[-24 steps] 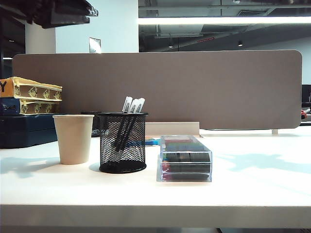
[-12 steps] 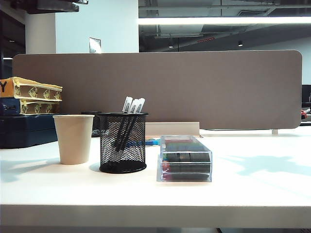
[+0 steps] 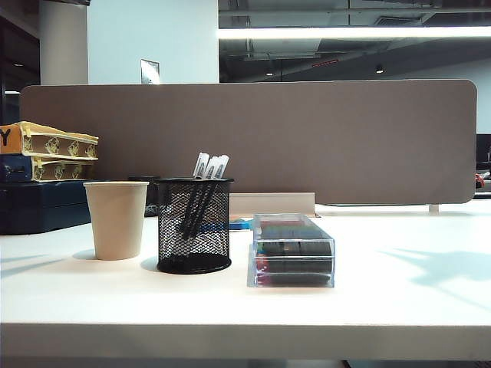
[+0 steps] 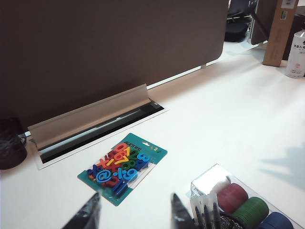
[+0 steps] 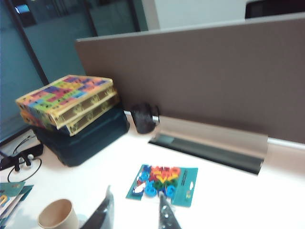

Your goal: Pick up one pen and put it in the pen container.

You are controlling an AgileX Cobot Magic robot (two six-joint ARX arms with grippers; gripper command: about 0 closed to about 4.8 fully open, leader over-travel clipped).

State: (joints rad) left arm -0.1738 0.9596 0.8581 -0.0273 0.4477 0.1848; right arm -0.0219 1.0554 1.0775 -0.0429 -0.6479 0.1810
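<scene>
On the white tabletop (image 3: 399, 307), nearest the exterior camera, a clear plastic box (image 3: 292, 251) of coloured discs lies just right of the pen container (image 3: 194, 225), the black mesh cup. Three pens stand in it, white ends leaning right above the rim; I cannot tell which of them is the pen (image 3: 201, 164) of the task. A beige paper cup (image 3: 116, 218) stands just left of the container. My left hand (image 4: 136, 212) hangs above the container, fingers partly open with nothing between them. My right hand (image 5: 136, 212) hovers above the right side of the tabletop, fingers apart and empty. Farther back lie a teal card of bright magnetic numbers (image 4: 123, 164), an open cable slot (image 4: 100, 126), stacked boxes (image 3: 47, 153) and the brown partition (image 3: 307, 138).
</scene>
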